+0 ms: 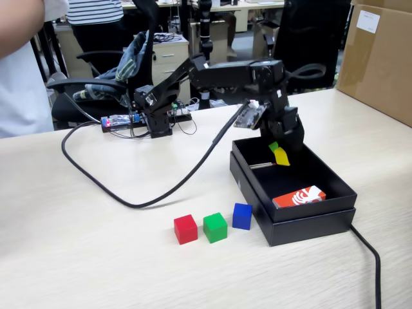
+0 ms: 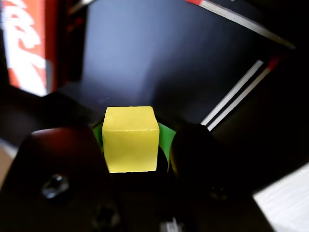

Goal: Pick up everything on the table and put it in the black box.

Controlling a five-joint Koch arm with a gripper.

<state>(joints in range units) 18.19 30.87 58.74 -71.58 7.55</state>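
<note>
The end effector (image 1: 280, 153) hangs over the far end of the black box (image 1: 302, 225), clamped on the yellow cube (image 2: 130, 139), which the wrist view shows pinched between the two dark jaws with green padding peeking out on either side. The cube is above the box floor, not touching it, and a thin silver stick with a red tip (image 1: 262, 165) lies inside the box just below it, while an orange-and-white packet (image 1: 299, 197) rests against the box's near wall. Outside the box, on the tabletop (image 1: 84, 257) just beside its near-left corner, the blue cube (image 1: 242, 216), the green cube (image 1: 215, 227) and the red cube (image 1: 185, 229) sit in a short row, blue closest to the box wall and not touching it. Judging from this, release is the step at hand, and the main risk is a drop from height: the cube could land on the stick and bounce or roll (though the walls should contain it). A second hazard is the thick black cable (image 1: 161, 187) sweeping across the tabletop beside the box; it could snag or nudge the waiting cubes.
</note>
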